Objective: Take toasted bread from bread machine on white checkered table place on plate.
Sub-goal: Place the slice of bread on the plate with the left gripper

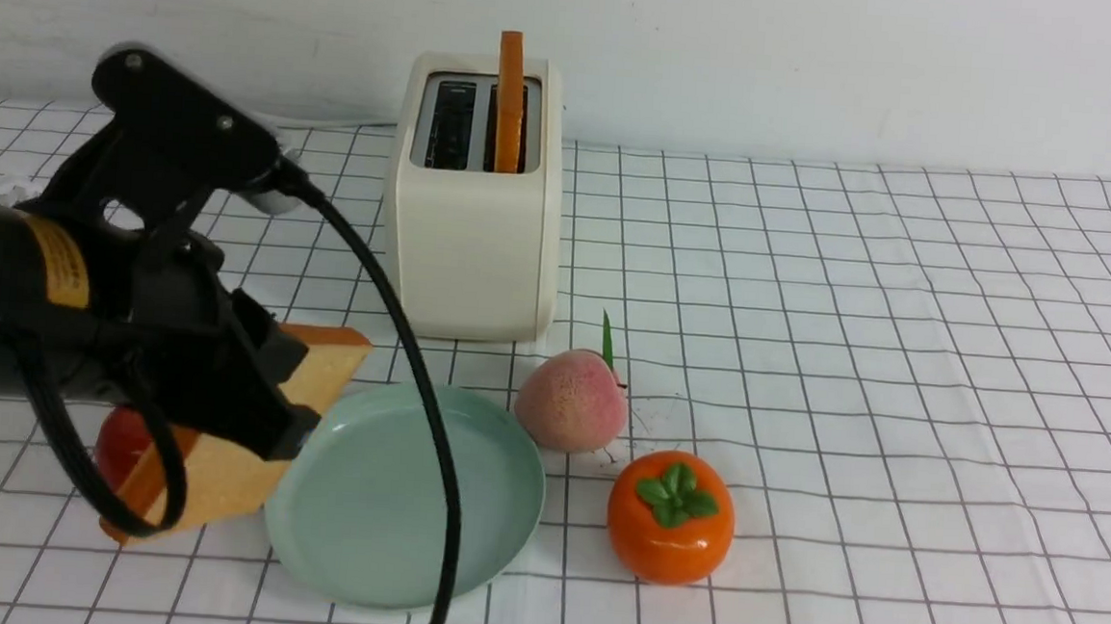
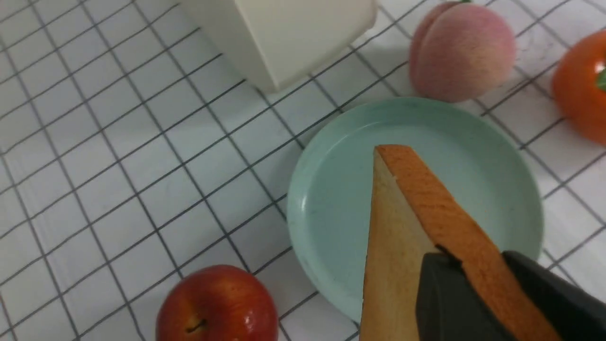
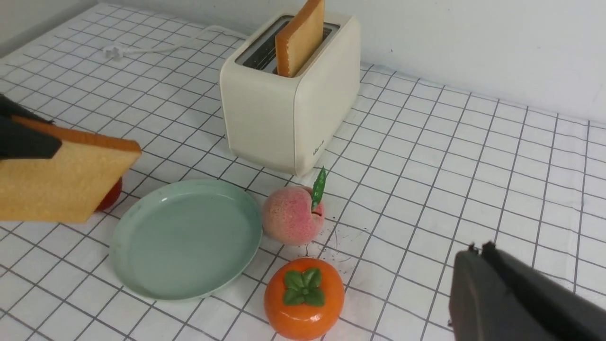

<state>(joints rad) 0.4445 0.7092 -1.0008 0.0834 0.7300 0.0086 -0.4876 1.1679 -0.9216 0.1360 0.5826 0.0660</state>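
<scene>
left gripper [image 2: 473,272] clamped on toasted bread [image 3: 61,184], lower left of front view, by left rim of plate [image 1: 360,517] | right gripper [image 3: 479,246] closed, empty | next: centre over plate, tilt flat, lower — then release

Gripped square bread slice [image 1: 222,485]: golden-tan face, orange-brown crust.
Square bread slice in toaster slot [image 1: 509,97]: orange-brown edge, tan face.
Boxy two-slot toaster [image 1: 472,249]: cream-white body, grey top panel, dark slots.
Cloth-covered table [image 1: 899,372]: white, thin dark grid of squares.
Round shallow plate [image 1: 530,484]: plain pale mint green.
Fuzzy round peach [image 1: 571,400]: pink blush, green leaf.
Glossy persimmon [image 1: 668,546]: orange, green calyx.
Glossy apple [image 2: 218,305]: red.
</scene>
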